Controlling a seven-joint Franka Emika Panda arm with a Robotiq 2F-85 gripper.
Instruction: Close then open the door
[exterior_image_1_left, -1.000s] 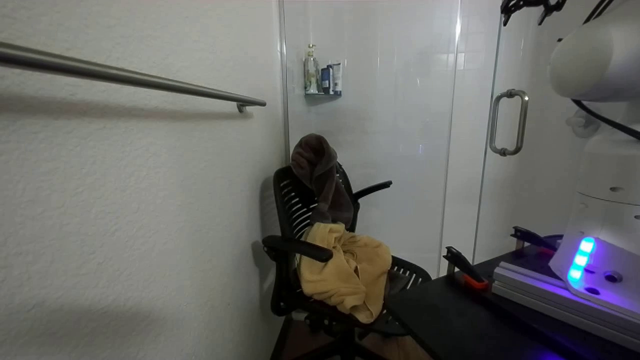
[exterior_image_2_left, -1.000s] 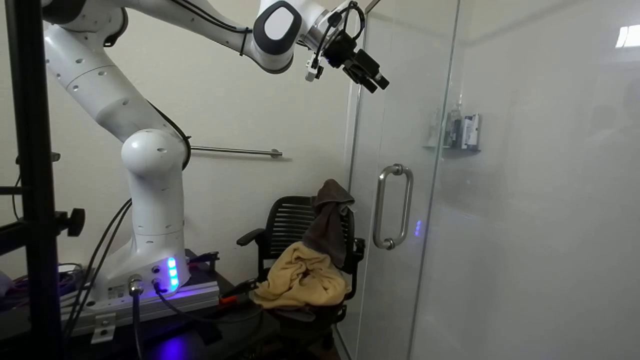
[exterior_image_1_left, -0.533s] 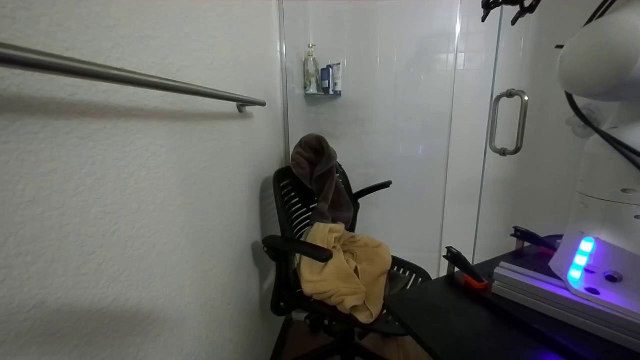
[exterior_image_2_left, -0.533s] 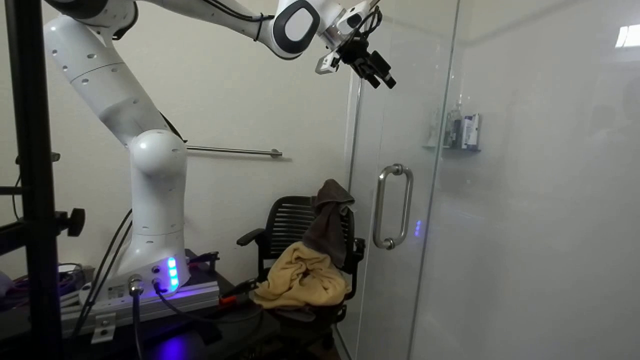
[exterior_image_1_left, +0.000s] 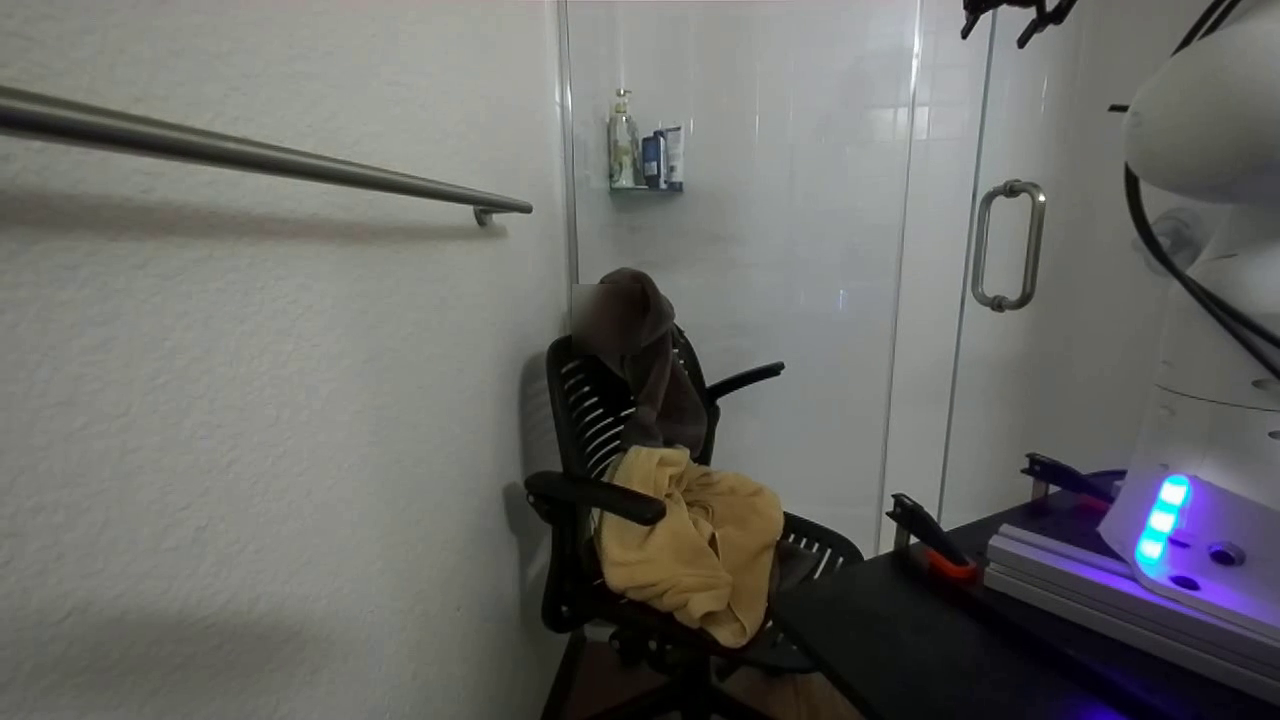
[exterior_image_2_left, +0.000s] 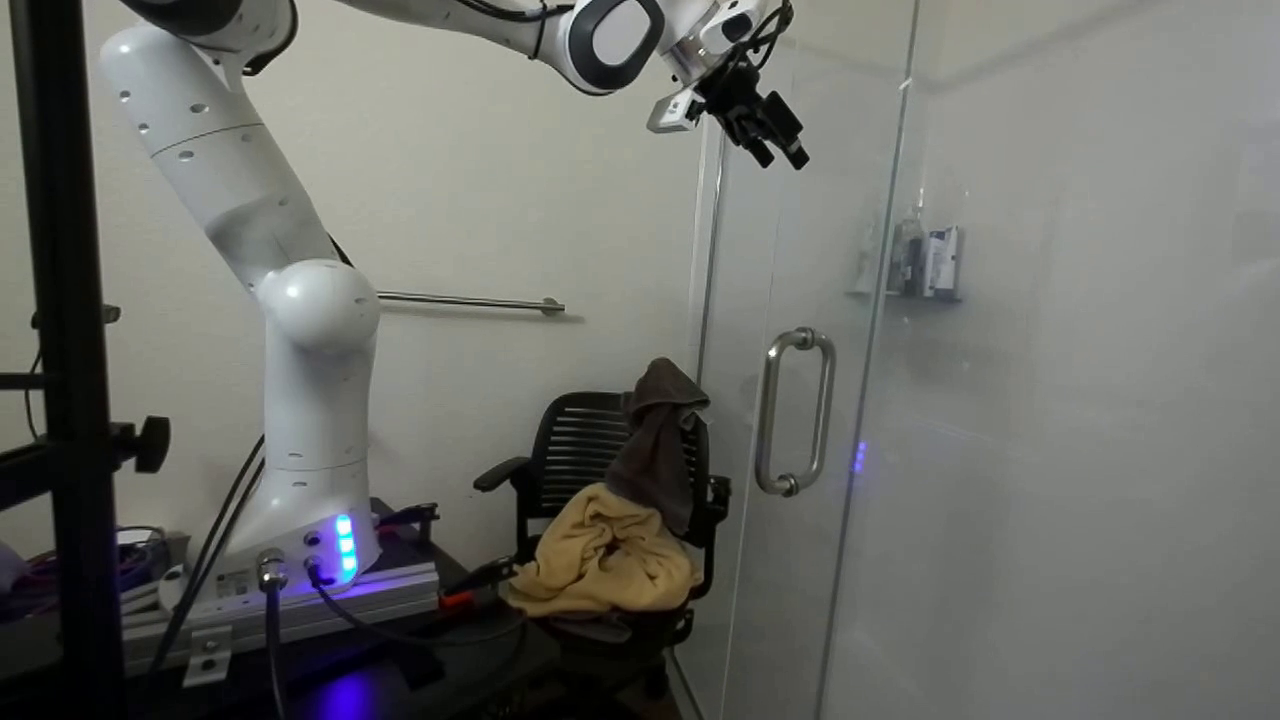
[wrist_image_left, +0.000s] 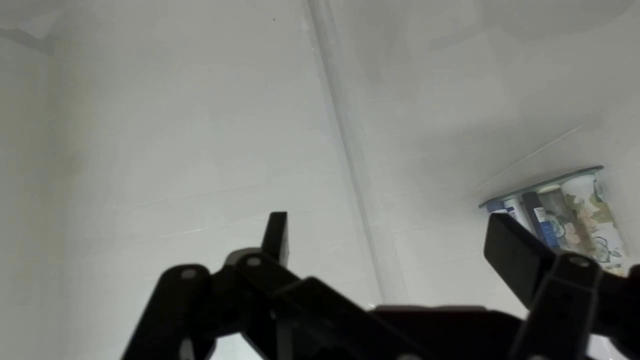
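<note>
Gripper (exterior_image_2_left: 782, 161) above and right of the chair (exterior_image_2_left: 580, 445) in both exterior views; fingers (wrist_image_left: 517, 257) spread wide, pale surface (wrist_image_left: 327, 245) between. Glass door (exterior_image_2_left: 788, 560) with loop handle (exterior_image_2_left: 768, 415) also right of the chair; gripper contact can't be judged. Bottles (exterior_image_1_left: 624, 152) above the chair in an exterior view, gripper's upper part cut off there; labels (wrist_image_left: 547, 232) unreadable

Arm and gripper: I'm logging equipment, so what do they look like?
The arm is glossy white and rounded, with small round recesses, black cables and a glowing blue light strip on its base. The gripper is black with two blocky fingers.
</note>
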